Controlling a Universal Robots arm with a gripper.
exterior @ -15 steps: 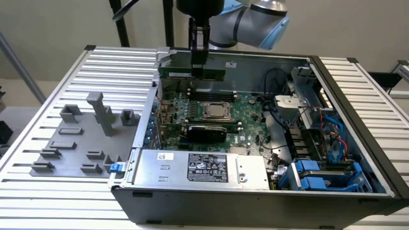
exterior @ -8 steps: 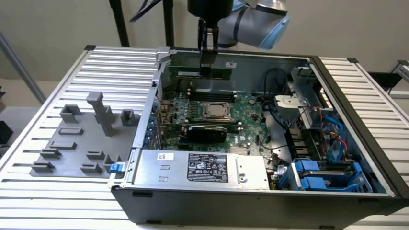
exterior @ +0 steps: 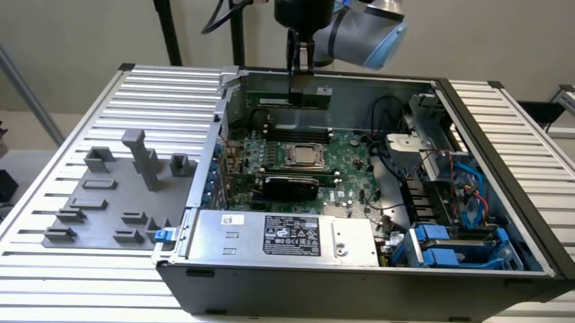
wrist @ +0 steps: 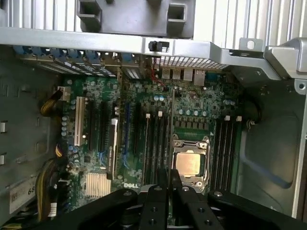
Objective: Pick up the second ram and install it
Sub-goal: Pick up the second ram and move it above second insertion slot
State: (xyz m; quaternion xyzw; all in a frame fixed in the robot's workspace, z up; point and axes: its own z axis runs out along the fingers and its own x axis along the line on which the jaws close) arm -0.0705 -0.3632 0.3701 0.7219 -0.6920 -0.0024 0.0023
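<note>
The gripper [exterior: 299, 86], fingers [wrist: 163, 182] nearly closed, is pinching the second ram [exterior: 269, 100] by its upper edge, holding the green strip level above the motherboard [exterior: 346, 156] inside the open computer case [exterior: 501, 171], contacts facing the memory slots [wrist: 156, 143].

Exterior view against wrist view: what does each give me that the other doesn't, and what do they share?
Exterior view: the fingers shut on the thin green circuit-board ram strip, held level inside the open dark computer case. It also has the silver power supply box.
Wrist view: the white expansion slot and the finned silver heatsink.
Both: the metal-framed CPU socket and the long black memory slots.
</note>
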